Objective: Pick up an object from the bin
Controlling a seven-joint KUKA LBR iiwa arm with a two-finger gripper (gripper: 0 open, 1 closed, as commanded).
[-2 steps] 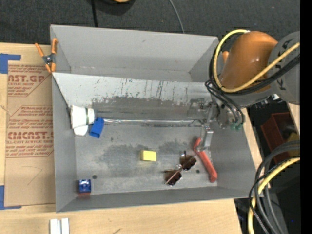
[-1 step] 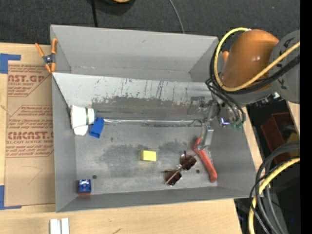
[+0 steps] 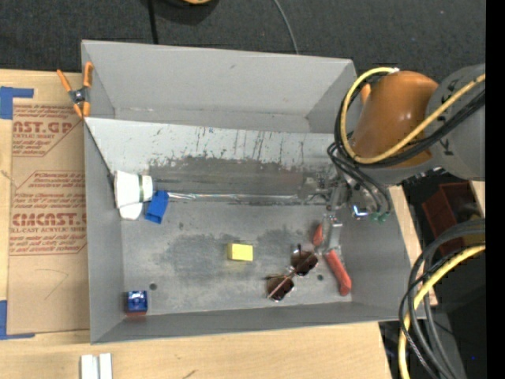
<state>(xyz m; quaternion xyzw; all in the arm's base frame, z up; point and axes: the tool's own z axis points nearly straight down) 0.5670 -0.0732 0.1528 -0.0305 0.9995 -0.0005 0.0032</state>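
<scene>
Toward the right side of the bin, the gripper hangs low over the upper end of a red-handled tool lying on the floor close to the right wall; whether its jaws are spread or pressed together cannot be told; dark sunglasses lie just beside the tool on its left; a yellow block sits nearer the middle; by the left wall a white cup touches a blue block; a small blue cube rests in the lower left corner.
</scene>
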